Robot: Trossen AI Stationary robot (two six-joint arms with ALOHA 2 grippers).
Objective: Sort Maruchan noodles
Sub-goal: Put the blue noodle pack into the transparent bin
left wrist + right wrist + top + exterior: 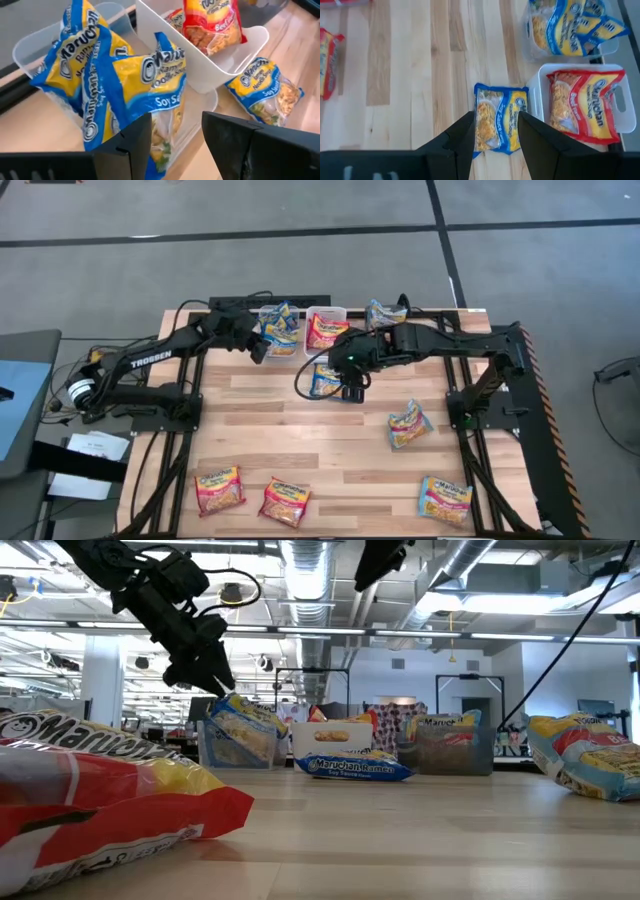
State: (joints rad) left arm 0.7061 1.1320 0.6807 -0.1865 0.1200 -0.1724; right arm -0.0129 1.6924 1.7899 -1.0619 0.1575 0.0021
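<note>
My left gripper [262, 348] is open just above the clear bin [281, 332], which holds several blue-trimmed Maruchan packets [100, 75] standing on edge. None of them is between the fingers. My right gripper [352, 388] is open and hangs high [385, 560] over a blue packet [497, 122] lying flat on the table beside the white bin [535, 95]; its fingers frame that packet from above. A red packet [582, 107] lies in the white bin. My left gripper [176, 122] hovers at the left edge of the clear bin. Whether a finger touches a packet, I cannot tell.
Another clear bin [385, 312] with a packet sits at the far edge, right of the white bin. Loose packets lie on the table: one right of centre [408, 425], one near right [445, 498], two red ones near left [220, 488], [285, 500]. One looms close in the low view [100, 790].
</note>
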